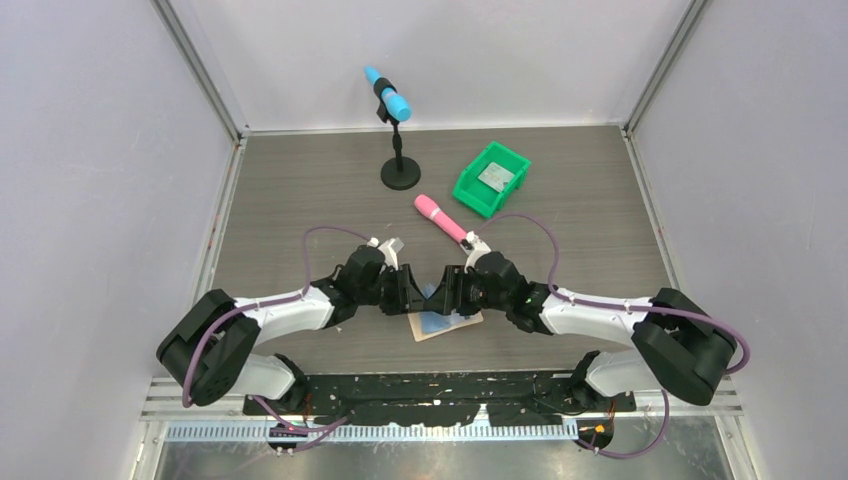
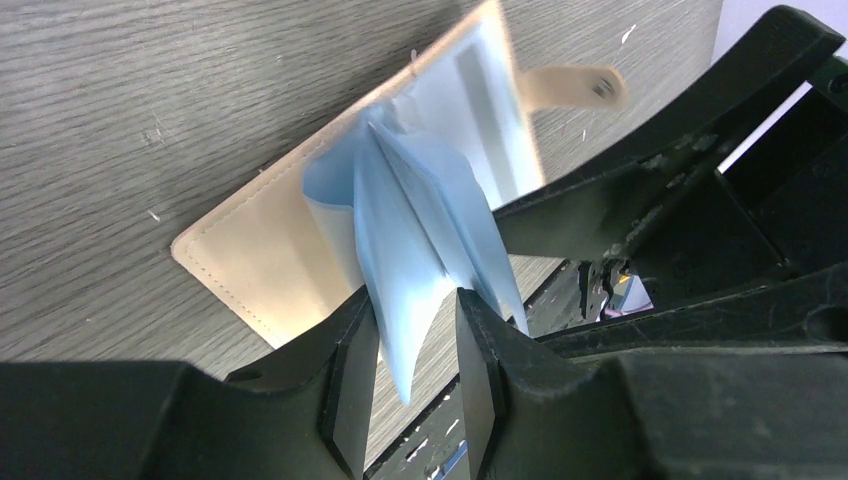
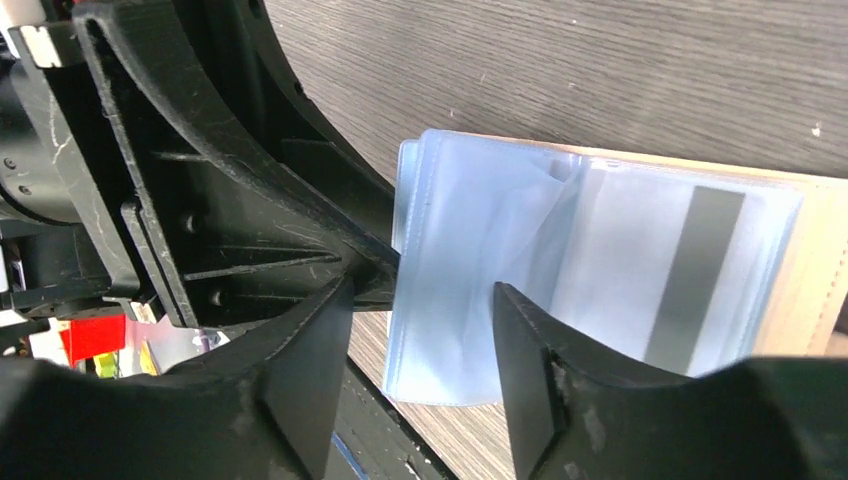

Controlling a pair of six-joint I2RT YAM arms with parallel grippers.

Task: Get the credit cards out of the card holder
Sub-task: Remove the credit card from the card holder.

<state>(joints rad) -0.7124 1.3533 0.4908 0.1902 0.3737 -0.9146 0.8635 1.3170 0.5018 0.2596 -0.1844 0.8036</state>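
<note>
Top external: grey wood-grain table (image 1: 300,190), pale walls (image 1: 100,150); left gripper (image 2: 413,300), right gripper (image 3: 420,300) fingers apart, astride card holder (image 1: 447,326).

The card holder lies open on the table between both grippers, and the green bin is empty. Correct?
Not quite. The green bin is not empty: a pale grey card lies in it, as the top external view shows. The rest stands.
</note>
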